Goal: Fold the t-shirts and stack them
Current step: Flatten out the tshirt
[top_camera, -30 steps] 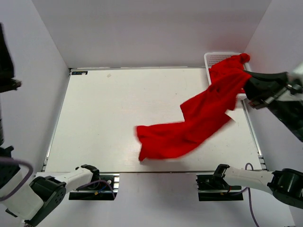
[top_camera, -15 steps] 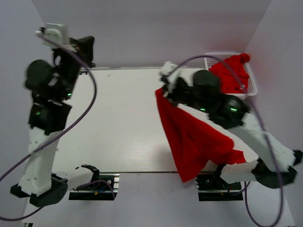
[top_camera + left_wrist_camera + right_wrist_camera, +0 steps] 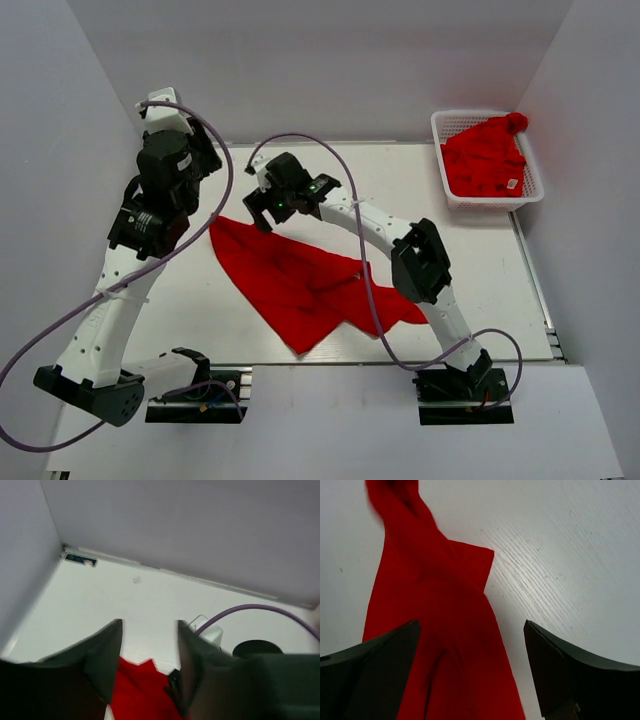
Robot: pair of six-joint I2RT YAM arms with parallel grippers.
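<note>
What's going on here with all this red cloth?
It's a shirt-folding job. One red t-shirt lies spread but rumpled on the table, not yet folded. The left end effector and the right end effector hover over its far edge, both open and gripping nothing. More red shirts sit heaped in the white basket at the far right corner.
</note>
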